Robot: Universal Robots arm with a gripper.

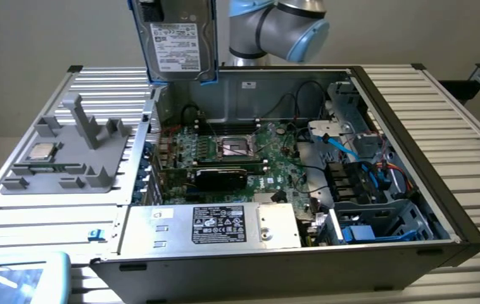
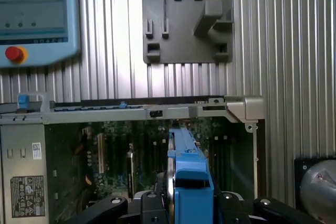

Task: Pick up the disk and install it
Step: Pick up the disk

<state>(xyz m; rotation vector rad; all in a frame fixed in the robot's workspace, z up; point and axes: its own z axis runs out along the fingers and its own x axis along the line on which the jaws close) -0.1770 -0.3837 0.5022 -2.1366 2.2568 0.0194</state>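
Nearest us, a pendant [image 1: 16,278] lies on the bench [image 1: 442,101]; the disk [image 1: 176,41] hangs upright above the far edge of the open case [image 1: 265,269], clamped between the fingers [image 2: 155,208]. We should keep it vertical, clear of cables [image 1: 342,147].

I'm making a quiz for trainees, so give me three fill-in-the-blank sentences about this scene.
The gripper holds the disk by its ____ frame, above the open case.
The processor chip rests on a ____ fixture outside the case.
The silver box inside the case carries a ____ label.
Missing: blue; gray; black.
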